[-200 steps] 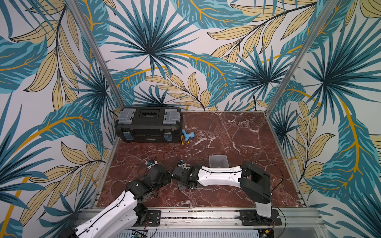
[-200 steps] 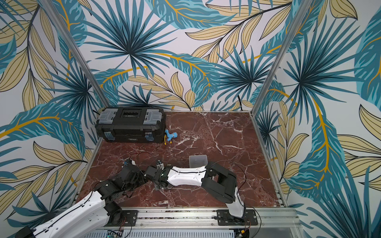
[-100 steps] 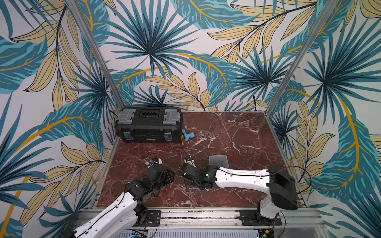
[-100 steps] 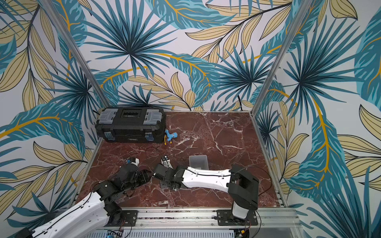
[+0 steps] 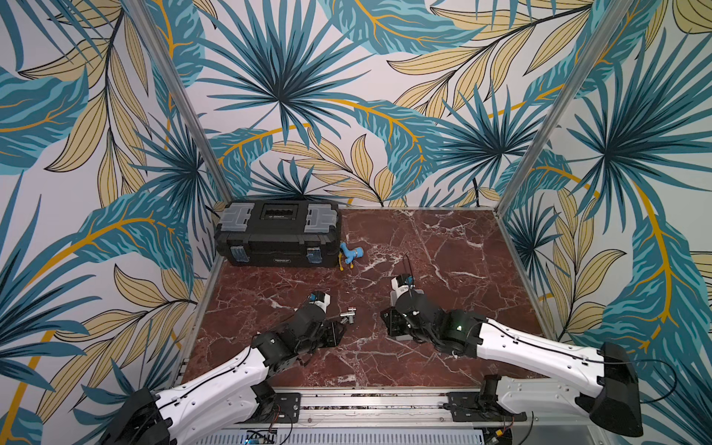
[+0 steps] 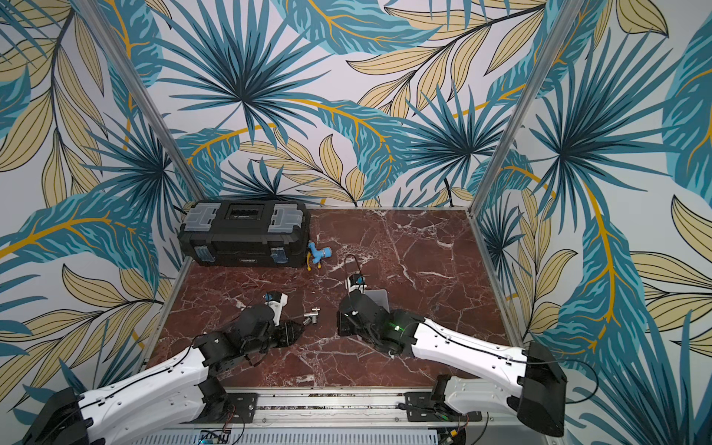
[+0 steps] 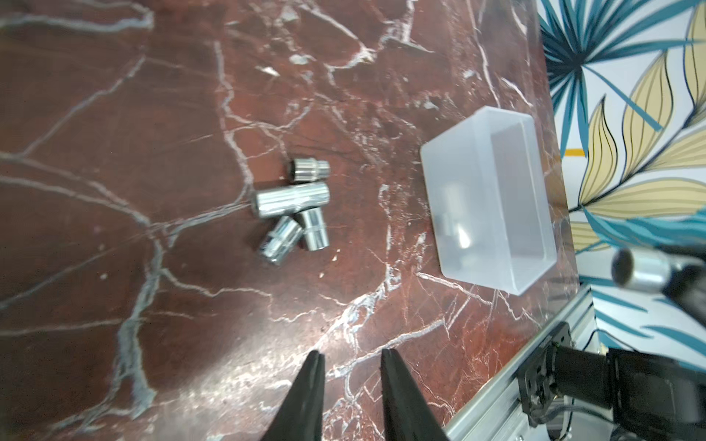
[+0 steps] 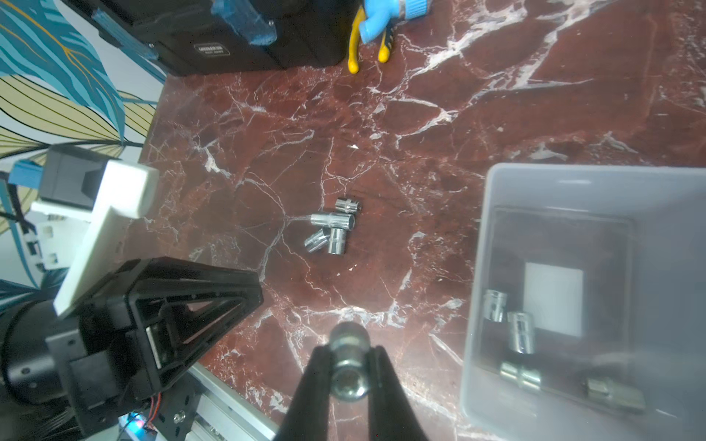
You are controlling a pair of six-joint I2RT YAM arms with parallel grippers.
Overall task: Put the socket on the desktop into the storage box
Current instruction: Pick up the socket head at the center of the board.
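Right gripper (image 8: 349, 355): was clamped on a socket (image 8: 349, 376).
Left gripper (image 7: 351, 361): was seen slightly parted, empty.
Around: loose sockets (image 7: 294, 210) were heaped near the box (image 7: 458, 191); toolbox (image 5: 277, 235) was set in the desktop's (image 5: 443, 250) far left corner.

Lighting bright, even, diffuse; shadows soft. Broad glare on the near bench (image 7: 244, 366), left wrist view. Right wrist view: held socket (image 8: 349, 366) and storage box (image 8: 482, 290) out of focus. Top views sharp.

Sockets (image 7: 292, 201) shiny metal; storage box (image 7: 458, 191) frosted plastic; desktop (image 7: 114, 152) glossy marble-look.
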